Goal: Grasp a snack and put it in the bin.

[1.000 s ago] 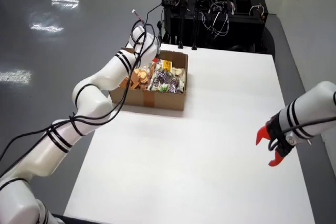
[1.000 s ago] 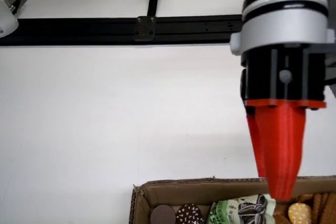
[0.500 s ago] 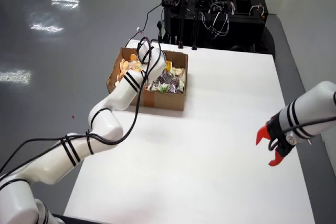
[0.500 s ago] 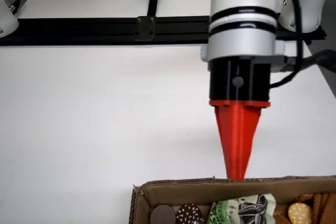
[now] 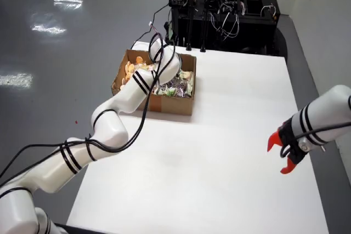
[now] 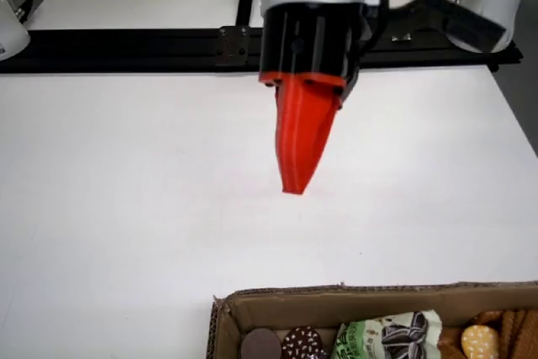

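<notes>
The arm's wrist (image 5: 164,63) dips into the snack box (image 5: 173,104) at upper left, pincer hidden and its state unreadable; next, seemingly, closing on a snack (image 5: 178,85).

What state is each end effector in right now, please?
Working arm: end effector hidden behind its wrist over the box; cannot be told.
Idle arm's end effector: open, holding nothing.

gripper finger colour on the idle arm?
Red-orange, on the idle arm's gripper; the main view shows it best.
</notes>
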